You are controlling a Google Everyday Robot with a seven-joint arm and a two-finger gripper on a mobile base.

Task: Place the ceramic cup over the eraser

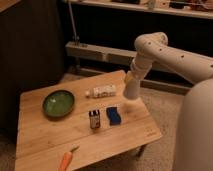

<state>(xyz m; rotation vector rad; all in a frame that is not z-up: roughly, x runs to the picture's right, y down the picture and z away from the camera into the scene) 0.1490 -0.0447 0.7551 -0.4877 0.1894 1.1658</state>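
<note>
The eraser (95, 120), a small dark block with a whitish end, stands on the wooden table (45, 137) near its middle. My gripper (130, 93) hangs at the end of the white arm over the table's far right edge, to the right of and behind the eraser, and well apart from it. A pale tapered shape at the gripper's tip could be the ceramic cup, but I cannot tell it from the gripper. No cup stands on the table.
A bright blue block (114, 115) lies just right of the eraser. A white bottle (102, 91) lies on its side behind them. A green bowl (58, 103) sits at the left and a carrot (66, 161) at the front edge. Shelving stands behind the table.
</note>
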